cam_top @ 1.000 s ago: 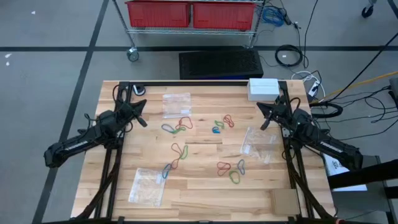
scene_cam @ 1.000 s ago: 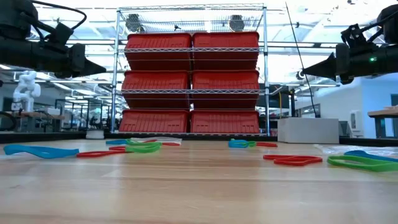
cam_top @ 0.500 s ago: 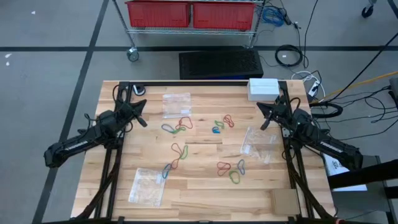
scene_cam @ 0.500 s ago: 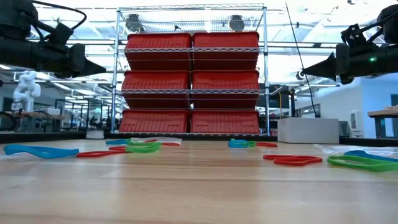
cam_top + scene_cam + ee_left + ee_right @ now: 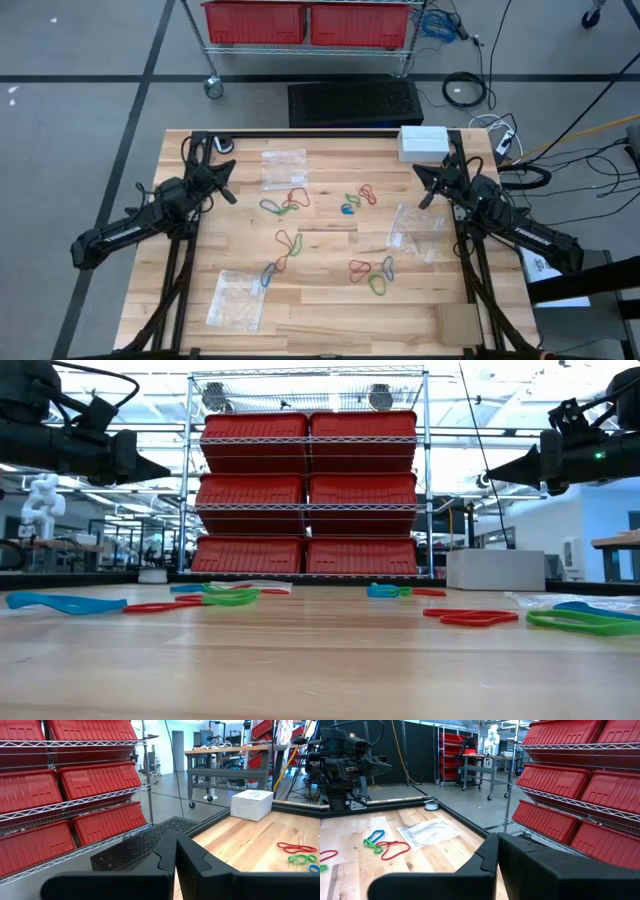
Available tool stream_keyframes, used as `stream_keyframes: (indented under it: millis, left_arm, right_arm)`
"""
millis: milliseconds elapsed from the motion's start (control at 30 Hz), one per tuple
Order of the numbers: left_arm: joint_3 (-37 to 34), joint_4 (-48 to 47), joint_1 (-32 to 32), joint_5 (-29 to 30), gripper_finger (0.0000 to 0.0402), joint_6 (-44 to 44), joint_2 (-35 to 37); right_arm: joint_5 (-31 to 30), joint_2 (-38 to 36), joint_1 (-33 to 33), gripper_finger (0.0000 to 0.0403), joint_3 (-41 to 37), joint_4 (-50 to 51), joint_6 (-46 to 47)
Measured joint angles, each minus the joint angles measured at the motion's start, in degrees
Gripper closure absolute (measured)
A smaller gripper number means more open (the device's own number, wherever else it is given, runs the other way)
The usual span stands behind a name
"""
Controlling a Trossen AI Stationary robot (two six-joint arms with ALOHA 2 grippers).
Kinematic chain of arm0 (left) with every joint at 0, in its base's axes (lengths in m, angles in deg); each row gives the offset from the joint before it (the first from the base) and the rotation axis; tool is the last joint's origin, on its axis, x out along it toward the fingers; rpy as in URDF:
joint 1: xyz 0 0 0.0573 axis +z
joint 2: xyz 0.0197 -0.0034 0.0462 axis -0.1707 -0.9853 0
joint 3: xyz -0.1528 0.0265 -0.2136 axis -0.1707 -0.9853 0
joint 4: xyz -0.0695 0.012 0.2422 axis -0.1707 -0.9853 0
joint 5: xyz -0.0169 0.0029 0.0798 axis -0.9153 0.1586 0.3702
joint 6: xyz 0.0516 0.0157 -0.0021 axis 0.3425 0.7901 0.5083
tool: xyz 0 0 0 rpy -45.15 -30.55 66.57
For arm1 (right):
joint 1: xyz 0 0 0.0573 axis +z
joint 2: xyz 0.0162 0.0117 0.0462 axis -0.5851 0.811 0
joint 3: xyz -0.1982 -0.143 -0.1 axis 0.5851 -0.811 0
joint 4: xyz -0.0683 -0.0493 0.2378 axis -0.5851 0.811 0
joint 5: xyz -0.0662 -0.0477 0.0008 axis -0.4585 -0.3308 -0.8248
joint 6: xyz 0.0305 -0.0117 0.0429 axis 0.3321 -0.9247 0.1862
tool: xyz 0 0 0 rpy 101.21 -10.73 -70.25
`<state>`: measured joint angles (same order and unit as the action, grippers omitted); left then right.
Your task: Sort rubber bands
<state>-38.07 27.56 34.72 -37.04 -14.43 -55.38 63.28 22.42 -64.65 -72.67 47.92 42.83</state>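
A: The left gripper (image 5: 228, 180) is hanging above the table (image 5: 320, 325) off the left side of the white box (image 5: 423, 142), with its two fingers pressed together and nothing between them. The right gripper (image 5: 428, 186) is hovering just in front of the white box, fingers also together and empty.

B: And the rubber bands (image 5: 285, 203)?

A: They are lying loose on the wood, all well forward of the white box. One cluster is sitting toward the left gripper's side, another small red, green and blue group (image 5: 357, 197) is lying nearer the box, and a third bunch (image 5: 372, 272) is resting farther toward the table's front edge. In the low view a green band (image 5: 583, 621) and a red band (image 5: 470, 617) are lying flat on the boards.

B: What is worrying you?

A: Several loops are overlapping. I am judging that a pinch into a tangle is likely to lift two colours at once, so a wrong band could be carried into a pile.

B: Anything else?

A: They are thin and flat, so fingers closing a little high may be sliding over a band rather than catching it. Closing too low risks scraping the wood. The clear bag (image 5: 415, 228) forward of the box is lying beside the right gripper's path, and I suspect it could be dragged or snagged.
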Motion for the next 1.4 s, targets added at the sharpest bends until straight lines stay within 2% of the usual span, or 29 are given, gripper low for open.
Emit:
stream_keyframes:
  millis: [600, 667, 767, 833, 1067, 1400]
  left_arm:
    - [-0.02, 2.85, 0.09, -0.29, 0.0391, 1.47, -0.01]
    - [0.0, 5.73, 0.14, -2.77, 0.0391, 3.98, -0.01]
    - [0.37, 4.82, 0.13, -10.83, 0.0391, 5.94, -1.09]
    - [0.74, 4.57, 0.06, -13.56, 0.0391, 5.92, -3.45]
    - [3.15, 4.63, 0.1, -13.82, 0.0388, 7.46, -17.52]
    - [10.02, 4.72, 0.1, -12.89, 0.0338, 10.54, -42.57]
  right_arm:
    - [0.02, 0.02, 0.0, 0.0403, 0.0, 0.0, 0.0]
    - [0.01, 0.0, 0.0, 0.0403, -0.01, -0.01, 0.02]
    - [0.0, 0.0, 0.0, 0.0403, 0.0, 0.0, 0.02]
    - [0.02, 0.0, 0.0, 0.0403, -0.01, 0.0, 0.0]
    - [0.02, 0.0, 0.02, 0.0403, 0.0, 0.0, 0.02]
    - [0.02, 0.01, 0.02, 0.0403, 0.0, 0.0, 0.01]
